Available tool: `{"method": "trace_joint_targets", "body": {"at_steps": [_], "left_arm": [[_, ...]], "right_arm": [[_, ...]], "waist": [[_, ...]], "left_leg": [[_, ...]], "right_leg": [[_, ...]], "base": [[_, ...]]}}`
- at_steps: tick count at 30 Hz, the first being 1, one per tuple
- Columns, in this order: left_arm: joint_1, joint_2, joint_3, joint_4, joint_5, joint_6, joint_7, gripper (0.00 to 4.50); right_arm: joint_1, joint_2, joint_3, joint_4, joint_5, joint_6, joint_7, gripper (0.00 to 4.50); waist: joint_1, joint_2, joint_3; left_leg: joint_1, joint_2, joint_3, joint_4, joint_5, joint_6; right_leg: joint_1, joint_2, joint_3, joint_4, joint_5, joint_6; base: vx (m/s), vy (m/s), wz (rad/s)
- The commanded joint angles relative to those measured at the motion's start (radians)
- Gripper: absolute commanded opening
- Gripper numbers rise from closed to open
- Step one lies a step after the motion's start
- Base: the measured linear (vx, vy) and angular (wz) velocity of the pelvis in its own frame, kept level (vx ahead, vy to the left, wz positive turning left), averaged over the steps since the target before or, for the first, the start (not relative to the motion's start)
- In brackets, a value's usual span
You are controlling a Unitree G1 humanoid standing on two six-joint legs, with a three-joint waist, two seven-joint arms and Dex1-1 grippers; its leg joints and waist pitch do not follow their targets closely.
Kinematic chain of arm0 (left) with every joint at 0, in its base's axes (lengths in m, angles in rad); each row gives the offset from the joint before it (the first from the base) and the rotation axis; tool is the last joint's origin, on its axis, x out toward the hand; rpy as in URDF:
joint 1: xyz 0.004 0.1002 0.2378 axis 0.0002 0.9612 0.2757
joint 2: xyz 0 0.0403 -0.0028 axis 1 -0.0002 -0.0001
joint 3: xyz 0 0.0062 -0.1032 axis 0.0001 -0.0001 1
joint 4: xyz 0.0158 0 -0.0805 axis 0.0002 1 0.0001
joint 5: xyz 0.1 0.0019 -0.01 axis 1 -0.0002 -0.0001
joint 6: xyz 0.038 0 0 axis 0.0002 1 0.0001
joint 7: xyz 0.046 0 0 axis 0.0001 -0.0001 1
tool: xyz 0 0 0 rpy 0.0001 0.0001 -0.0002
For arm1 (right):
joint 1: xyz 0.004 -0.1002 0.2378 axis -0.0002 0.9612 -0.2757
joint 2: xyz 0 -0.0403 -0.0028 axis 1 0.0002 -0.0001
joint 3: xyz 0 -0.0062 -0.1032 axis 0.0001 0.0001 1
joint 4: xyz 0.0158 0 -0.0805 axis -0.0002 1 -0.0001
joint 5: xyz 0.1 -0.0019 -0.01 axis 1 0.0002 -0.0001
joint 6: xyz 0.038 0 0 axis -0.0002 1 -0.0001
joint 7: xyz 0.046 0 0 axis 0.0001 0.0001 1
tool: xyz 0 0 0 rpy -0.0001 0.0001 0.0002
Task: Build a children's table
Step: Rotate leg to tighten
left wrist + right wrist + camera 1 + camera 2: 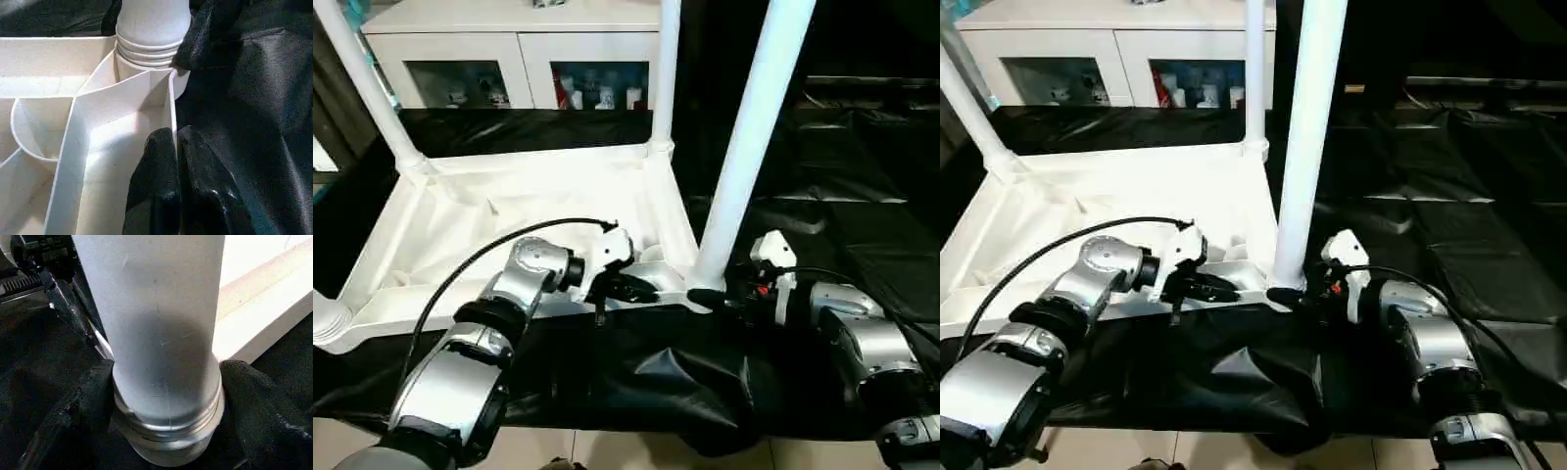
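We can't see the tops of the legs: all are cut off by the upper edge of the head views, and the leg at the near left corner [327,318] shows as just a stub at the picture's edge. Our silver forearms cover part of the near rim of the children's table [509,211], which lies upside down on black sheeting [636,382], ribbed underside up. The thread joint of the near right leg [754,127] is half hidden behind our right gripper [166,396]; we can't tell how deep it sits in the corner socket.

Right gripper: fingers [254,411] spread wide, one on each side of that leg's base, just above the threaded rings. Both pads sit right against the tube; whether they truly press it we can't tell.

Left gripper [176,147]: fingers closed on the table's near rim wall just beside that same corner.

Far legs [664,69] and [367,88] stand in their sockets, the left one leaning outward.

Behind the table: white cabinet [509,49] with glass doors, small bottles inside, too small to identify. A black cable [499,245] arcs over our left forearm.
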Motion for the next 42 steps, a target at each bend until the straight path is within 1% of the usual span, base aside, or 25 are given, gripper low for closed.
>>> {"method": "trace_joint_targets", "body": {"at_steps": [1,4,5,6,7,8,9,10,11,14,16,17,20,21,22,24,25,26,28,31,33,35,37,39,42], "left_arm": [[0.009,-0.005,0.002,-0.018,-0.011,-0.013,-0.015,0.0],[-0.003,-0.019,-0.006,0.001,0.02,-0.013,0.086,0.0],[-0.013,-0.039,-0.003,0.018,0.031,-0.006,0.162,0.0],[-0.021,-0.056,-0.001,0.028,0.036,0.002,0.211,0.0],[-0.029,-0.079,0.0,0.037,0.042,0.012,0.266,0.0],[-0.035,-0.099,-0.003,0.042,0.049,0.02,0.306,0.0],[-0.037,-0.107,-0.004,0.044,0.052,0.023,0.322,0.0],[-0.044,-0.135,-0.011,0.049,0.061,0.033,0.364,0.0],[-0.05,-0.155,-0.018,0.054,0.07,0.041,0.399,0.0],[-0.064,-0.206,-0.018,0.068,0.078,0.061,0.473,0.0],[-0.072,-0.235,-0.021,0.076,0.083,0.064,0.508,0.0],[-0.074,-0.241,-0.023,0.078,0.085,0.061,0.516,0.0],[-0.076,-0.25,-0.023,0.081,0.086,0.052,0.518,0.0],[-0.075,-0.25,-0.022,0.081,0.086,0.051,0.513,0.0],[-0.072,-0.242,-0.021,0.08,0.084,0.042,0.493,0.0],[-0.068,-0.231,-0.02,0.078,0.082,0.037,0.476,0.0],[-0.065,-0.222,-0.019,0.076,0.079,0.034,0.461,0.0],[-0.061,-0.209,-0.019,0.071,0.072,0.027,0.427,0.0],[-0.055,-0.193,-0.02,0.066,0.065,0.021,0.388,0.0],[-0.046,-0.168,-0.02,0.055,0.054,0.012,0.323,0.0],[-0.035,-0.136,-0.019,0.041,0.04,-0.003,0.236,0.0],[-0.027,-0.114,-0.023,0.034,0.038,-0.018,0.183,0.0],[-0.022,-0.095,-0.024,0.027,0.035,-0.022,0.131,0.0],[-0.017,-0.082,-0.021,0.022,0.028,-0.026,0.091,0.0],[-0.013,-0.06,-0.018,0.014,0.019,-0.027,0.044,0.0]], "right_arm": [[0.013,0.016,0.011,-0.019,0.002,0.013,0.004,3.09],[0.004,0.046,0.001,0.028,-0.042,-0.014,-0.12,3.06],[-0.011,0.076,-0.016,0.077,-0.072,-0.043,-0.237,3.03],[-0.02,0.101,-0.033,0.106,-0.081,-0.054,-0.315,3.01],[-0.03,0.133,-0.056,0.135,-0.084,-0.06,-0.401,2.99],[-0.035,0.162,-0.073,0.149,-0.08,-0.057,-0.463,2.98],[-0.037,0.173,-0.08,0.154,-0.078,-0.055,-0.488,2.97],[-0.041,0.211,-0.092,0.162,-0.076,-0.045,-0.556,2.96],[-0.043,0.24,-0.098,0.165,-0.076,-0.035,-0.603,2.95],[-0.061,0.304,-0.105,0.184,-0.085,-0.032,-0.706,2.95],[-0.079,0.343,-0.078,0.201,-0.116,-0.057,-0.737,2.95],[-0.082,0.352,-0.063,0.2,-0.131,-0.075,-0.738,2.95],[-0.078,0.365,-0.027,0.183,-0.159,-0.109,-0.716,2.95],[-0.076,0.366,-0.019,0.177,-0.165,-0.115,-0.707,3.37],[-0.073,0.355,-0.019,0.168,-0.159,-0.128,-0.678,3.37],[-0.072,0.339,-0.022,0.162,-0.157,-0.142,-0.659,3.52],[-0.07,0.323,-0.02,0.155,-0.155,-0.152,-0.633,3.52],[-0.065,0.301,-0.02,0.141,-0.147,-0.151,-0.585,3.78],[-0.058,0.272,-0.019,0.124,-0.139,-0.147,-0.525,3.84],[-0.041,0.218,-0.009,0.094,-0.129,-0.144,-0.421,3.84],[-0.02,0.152,-0.008,0.05,-0.096,-0.132,-0.294,3.84],[-0.014,0.115,-0.011,0.029,-0.074,-0.119,-0.227,3.84],[-0.011,0.081,-0.014,0.011,-0.059,-0.104,-0.165,3.84],[-0.009,0.058,-0.014,0.0,-0.052,-0.093,-0.125,3.84],[-0.006,0.025,-0.011,-0.012,-0.039,-0.08,-0.067,3.84]], "waist": [[0.006,-0.019,-0.069],[0.002,-0.017,-0.068],[-0.002,-0.015,-0.067],[-0.002,-0.014,-0.066],[-0.011,-0.014,-0.06],[-0.013,-0.015,-0.058],[-0.014,-0.016,-0.057],[-0.016,-0.012,-0.056],[-0.021,-0.005,-0.056],[-0.03,0.0,-0.059],[-0.032,-0.002,-0.061],[-0.034,0.0,-0.061],[-0.032,-0.001,-0.064],[-0.031,-0.001,-0.065],[-0.031,0.002,-0.065],[-0.03,0.0,-0.066],[-0.029,0.001,-0.066],[-0.029,-0.001,-0.067],[-0.026,-0.001,-0.068],[-0.018,-0.003,-0.071],[-0.011,-0.007,-0.074],[-0.004,-0.004,-0.075],[0.0,-0.006,-0.075],[0.005,-0.006,-0.072],[0.008,-0.005,-0.072]], "left_leg": [[0.02,0.038,-0.014,-0.057,-0.178,0.11],[0.021,0.038,-0.014,-0.059,-0.193,0.099],[0.022,0.038,-0.014,-0.059,-0.213,0.086],[0.024,0.036,-0.016,-0.061,-0.224,0.074],[0.026,0.034,-0.016,-0.065,-0.267,0.05],[0.031,0.033,-0.019,-0.067,-0.313,0.028],[0.032,0.033,-0.02,-0.068,-0.328,0.023],[0.036,0.035,-0.022,-0.072,-0.353,0.012],[0.035,0.036,-0.025,-0.076,-0.371,0.001],[0.033,0.032,-0.029,-0.079,-0.383,-0.013],[0.032,0.031,-0.026,-0.077,-0.38,-0.006],[0.031,0.029,-0.025,-0.076,-0.372,0.0],[0.027,0.028,-0.024,-0.073,-0.334,0.02],[0.026,0.028,-0.024,-0.072,-0.32,0.031],[0.026,0.028,-0.024,-0.072,-0.317,0.035],[0.025,0.029,-0.023,-0.071,-0.314,0.047],[0.025,0.03,-0.023,-0.072,-0.313,0.048],[0.025,0.029,-0.023,-0.071,-0.305,0.052],[0.024,0.029,-0.021,-0.069,-0.289,0.067],[0.021,0.032,-0.018,-0.064,-0.233,0.096],[0.019,0.033,-0.015,-0.057,-0.191,0.124],[0.018,0.035,-0.015,-0.055,-0.17,0.142],[0.019,0.035,-0.014,-0.054,-0.17,0.148],[0.022,0.039,-0.014,-0.058,-0.198,0.137],[0.024,0.041,-0.015,-0.06,-0.202,0.122]], "right_leg": [[0.05,-0.049,0.02,-0.053,-0.101,-0.278],[0.047,-0.048,0.02,-0.056,-0.121,-0.274],[0.043,-0.051,0.021,-0.059,-0.149,-0.272],[0.044,-0.052,0.021,-0.062,-0.173,-0.267],[0.039,-0.05,0.022,-0.069,-0.243,-0.253],[0.036,-0.05,0.023,-0.075,-0.318,-0.235],[0.036,-0.051,0.024,-0.078,-0.346,-0.224],[0.031,-0.051,0.025,-0.083,-0.379,-0.208],[0.031,-0.048,0.025,-0.085,-0.376,-0.198],[0.033,-0.046,0.025,-0.081,-0.328,-0.197],[0.032,-0.045,0.025,-0.081,-0.297,-0.202],[0.034,-0.046,0.025,-0.081,-0.281,-0.205],[0.039,-0.047,0.025,-0.079,-0.254,-0.202],[0.04,-0.047,0.024,-0.078,-0.238,-0.205],[0.041,-0.047,0.024,-0.078,-0.234,-0.207],[0.042,-0.048,0.024,-0.078,-0.231,-0.21],[0.042,-0.048,0.023,-0.078,-0.231,-0.212],[0.044,-0.047,0.023,-0.077,-0.223,-0.214],[0.046,-0.047,0.023,-0.075,-0.196,-0.222],[0.053,-0.047,0.02,-0.067,-0.126,-0.24],[0.055,-0.048,0.018,-0.059,-0.07,-0.259],[0.055,-0.049,0.018,-0.056,-0.044,-0.269],[0.054,-0.048,0.017,-0.055,-0.046,-0.275],[0.05,-0.049,0.018,-0.059,-0.093,-0.272],[0.05,-0.049,0.019,-0.058,-0.105,-0.271]], "base": [[0.0,0.0,0.0],[0.0,0.0,0.0],[0.0,0.0,0.0],[0.0,0.0,0.0],[0.0,0.0,0.0],[0.0,0.0,0.0],[0.0,0.0,0.0],[0.0,0.0,0.0],[0.0,0.0,0.0],[0.0,0.0,0.0],[0.0,0.0,0.0],[0.0,0.0,0.0],[0.0,0.0,0.0],[0.0,0.0,0.0],[0.0,0.0,0.0],[0.0,0.0,0.0],[0.0,0.0,0.0],[0.0,0.0,0.0],[0.0,0.0,0.0],[0.0,0.0,0.0],[0.0,0.0,0.0],[0.0,0.0,0.0],[0.0,0.0,0.0],[0.0,0.0,0.0],[0.0,0.0,0.0]]}}
